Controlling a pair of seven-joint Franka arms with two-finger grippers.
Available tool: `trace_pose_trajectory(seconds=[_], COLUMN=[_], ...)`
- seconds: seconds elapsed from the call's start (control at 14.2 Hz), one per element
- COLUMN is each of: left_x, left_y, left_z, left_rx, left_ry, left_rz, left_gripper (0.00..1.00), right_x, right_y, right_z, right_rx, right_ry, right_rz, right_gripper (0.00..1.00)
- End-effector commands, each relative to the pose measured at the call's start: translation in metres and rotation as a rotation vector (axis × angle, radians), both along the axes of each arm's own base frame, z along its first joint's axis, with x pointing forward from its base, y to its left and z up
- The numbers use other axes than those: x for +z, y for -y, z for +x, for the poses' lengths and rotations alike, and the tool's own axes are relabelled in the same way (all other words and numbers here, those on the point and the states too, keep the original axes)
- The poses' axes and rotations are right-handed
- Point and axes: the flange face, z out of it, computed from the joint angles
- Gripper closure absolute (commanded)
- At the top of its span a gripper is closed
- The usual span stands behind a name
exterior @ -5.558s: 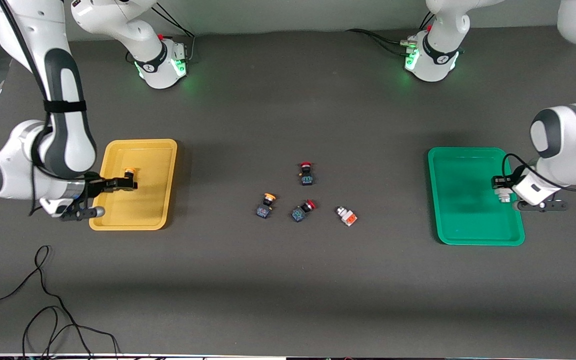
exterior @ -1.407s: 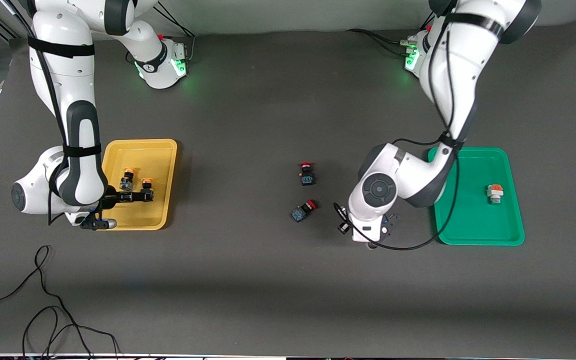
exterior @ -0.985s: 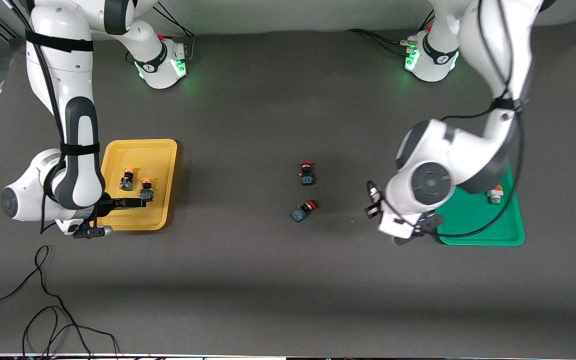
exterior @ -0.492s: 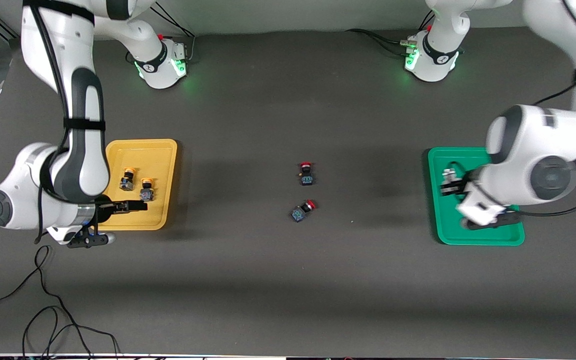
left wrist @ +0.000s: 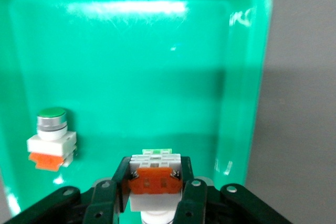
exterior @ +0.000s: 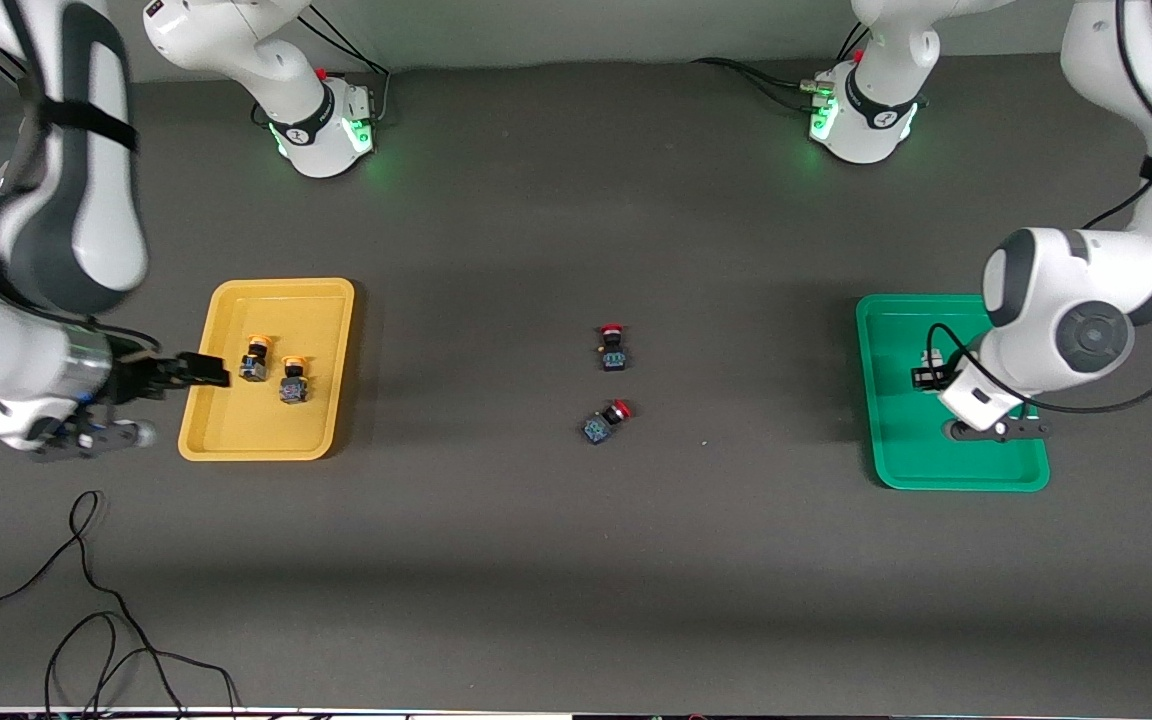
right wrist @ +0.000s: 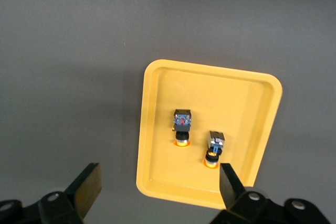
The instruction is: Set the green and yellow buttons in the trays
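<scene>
Green-capped button (left wrist: pixel 155 174), white-grey with an orange block, sits clamped between the fingers (left wrist: pixel 119 182) of the left gripper (left wrist: pixel 152 192), which hangs over the green tray (exterior: pixel 896 455) toward the left arm's end of the table; in the front view the gripper (exterior: pixel 929 372) shows over the middle of that tray. A second green-capped button (left wrist: pixel 51 139) rests on the tray floor beside the held one, standing apart from the gripper with its round green cap (left wrist: pixel 52 113) plain to see. The right gripper (right wrist: pixel 157 184) is up in the air over the edge of the yellow tray (exterior: pixel 236 440) at the right arm's end of the table, its fingers (right wrist: pixel 86 184) spread wide and holding nothing. Both yellow-capped buttons (exterior: pixel 255 357) (exterior: pixel 293 380) lie in that yellow tray, close together and clear of the right gripper (exterior: pixel 198 369). Two red-capped switches (exterior: pixel 613 347) (exterior: pixel 604 421) lie on the bare grey table (exterior: pixel 576 560) near its middle, well apart from either tray and either gripper.
</scene>
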Motion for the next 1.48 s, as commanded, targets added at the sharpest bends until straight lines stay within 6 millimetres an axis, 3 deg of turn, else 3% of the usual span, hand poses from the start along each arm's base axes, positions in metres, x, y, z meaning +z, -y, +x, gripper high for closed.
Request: trace_pose_trajectory(seconds=[0.0,0.07,0.14,0.21,0.42,0.63,0.84,1.06,1.2,1.41], left_x=[-0.019,-0.02,-0.02,-0.02,0.006,0.07,0.143,0.217,0.251,0.291], left_y=[-0.017,-0.017,-0.016,-0.017,-0.022,-0.028,-0.029,-0.029,-0.025,-0.014], left_z=[-0.011,-0.011,-0.01,-0.008,0.009,0.031,0.038,0.026,0.011,-0.005], left_rx=[-0.03,-0.03,-0.029,-0.029,-0.023,-0.017,-0.018,-0.033,-0.029,-0.028], left_ry=[0.025,0.024,0.026,0.027,0.033,-0.032,-0.094,-0.123,-0.111,-0.068], left_rz=[-0.012,-0.013,-0.013,-0.013,0.0,0.024,-0.025,-0.029,-0.024,-0.047], left_gripper=[0.8,0.74,0.46,0.0,0.0,0.0,0.0,0.0,0.0,0.0], right_x=[0.031,0.038,0.046,0.051,0.084,0.102,0.105,0.105,0.111,0.114], right_y=[0.001,-0.004,-0.005,0.0,0.015,0.052,0.054,0.045,0.027,0.02], right_z=[-0.031,-0.042,-0.053,-0.067,-0.1,-0.106,-0.104,-0.096,-0.089,-0.084], right_rx=[-0.069,-0.078,-0.095,-0.11,-0.111,-0.17,-0.186,-0.176,-0.146,-0.147], right_ry=[0.018,0.022,0.028,0.028,0.069,0.066,0.053,0.054,0.07,0.07], right_rz=[-0.025,-0.045,-0.056,-0.056,-0.081,-0.079,-0.076,-0.074,-0.079,-0.084], right_gripper=[0.0,0.0,0.0,0.0,0.0,0.0,0.0,0.0,0.0,0.0])
